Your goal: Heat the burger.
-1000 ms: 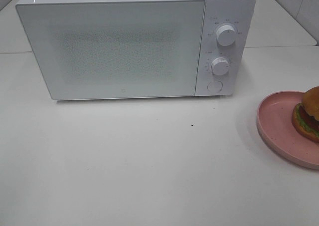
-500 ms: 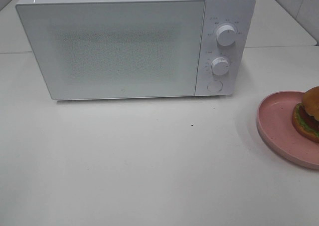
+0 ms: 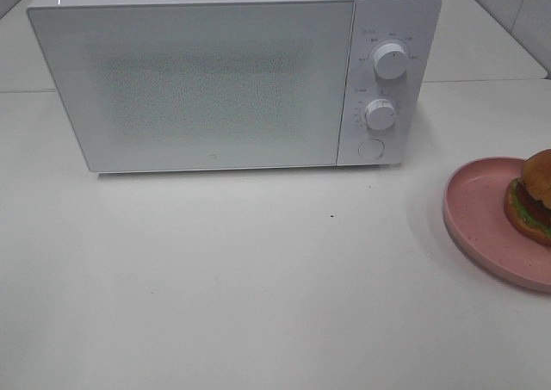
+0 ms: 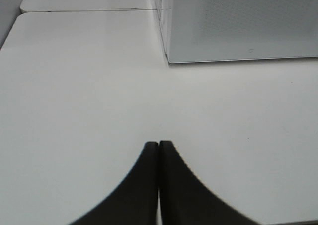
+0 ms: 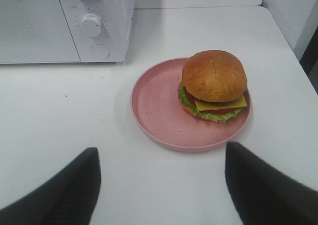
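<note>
With the microwave (image 3: 215,80) door closed, the burger (image 5: 213,85) was best approached squarely by the wide-spread right gripper (image 5: 161,180), while the left gripper (image 4: 159,150) was pressed closed on nothing.

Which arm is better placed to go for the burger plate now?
Right. Its gripper is open and empty, with the burger on the pink plate directly ahead. The left gripper is shut, facing bare table by the microwave, whose door is closed.

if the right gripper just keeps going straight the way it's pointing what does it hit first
Most likely the pink plate, at its near rim, with the burger just behind. The right gripper is wide open and empty, and only bare table shows between; depth is hard to judge.
</note>
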